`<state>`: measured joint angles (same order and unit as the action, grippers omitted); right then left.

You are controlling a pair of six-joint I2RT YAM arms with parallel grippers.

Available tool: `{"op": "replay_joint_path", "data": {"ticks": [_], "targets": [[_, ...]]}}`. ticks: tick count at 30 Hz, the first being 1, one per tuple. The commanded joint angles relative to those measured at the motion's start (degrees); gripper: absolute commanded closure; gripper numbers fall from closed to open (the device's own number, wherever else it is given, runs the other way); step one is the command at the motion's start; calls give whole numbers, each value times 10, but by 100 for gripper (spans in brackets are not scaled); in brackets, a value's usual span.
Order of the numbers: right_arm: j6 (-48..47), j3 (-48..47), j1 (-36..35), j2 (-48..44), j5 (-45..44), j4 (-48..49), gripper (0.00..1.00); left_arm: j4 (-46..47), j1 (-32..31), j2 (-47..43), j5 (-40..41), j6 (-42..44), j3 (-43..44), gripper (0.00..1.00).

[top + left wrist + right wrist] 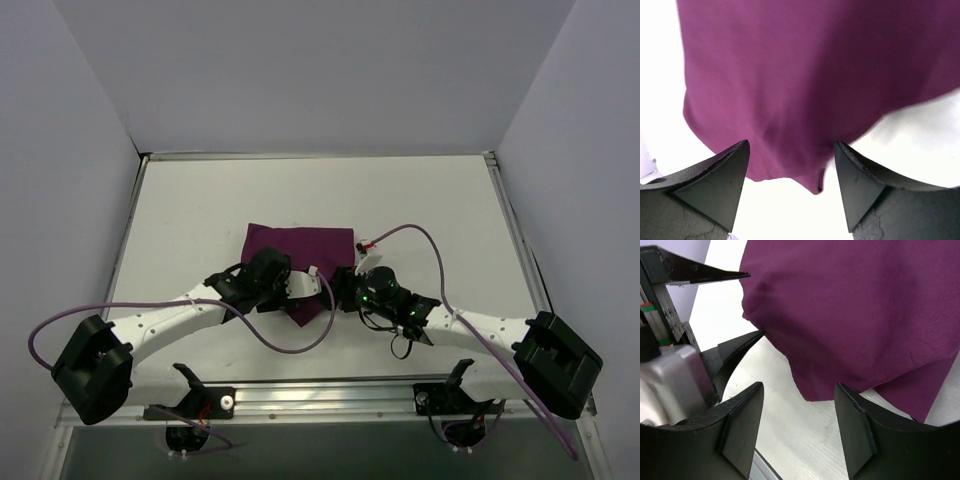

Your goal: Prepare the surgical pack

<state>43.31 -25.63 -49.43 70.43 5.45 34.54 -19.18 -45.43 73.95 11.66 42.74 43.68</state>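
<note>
Because the dark purple cloth (815, 75) looks soft, light and limp, it should sag and slide open unless it is pinched through its layers, so a folded corner or hem seems the best hold. The left gripper (791, 145) has its jaws apart and holds nothing; the cloth's near corner lies between and just beyond its fingers. The right gripper (799, 386) is also spread and empty, with the cloth on the table (200, 200) just ahead, toward its right finger.
</note>
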Motion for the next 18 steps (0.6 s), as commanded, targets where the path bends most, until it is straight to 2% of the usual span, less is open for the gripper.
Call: {"op": "replay_joint_path", "data": {"ticks": [1, 6, 10, 18], "targets": [[9, -16, 2, 3, 9, 44, 46, -75, 1, -17, -64, -1, 18, 22], [6, -25, -3, 30, 25, 66, 47, -63, 2, -23, -23, 2, -3, 23], [5, -46, -41, 65, 8, 75, 48, -65, 5, -29, -14, -3, -8, 24], [45, -43, -55, 120, -22, 141, 53, -33, 20, -53, 5, 7, -41, 38]]}}
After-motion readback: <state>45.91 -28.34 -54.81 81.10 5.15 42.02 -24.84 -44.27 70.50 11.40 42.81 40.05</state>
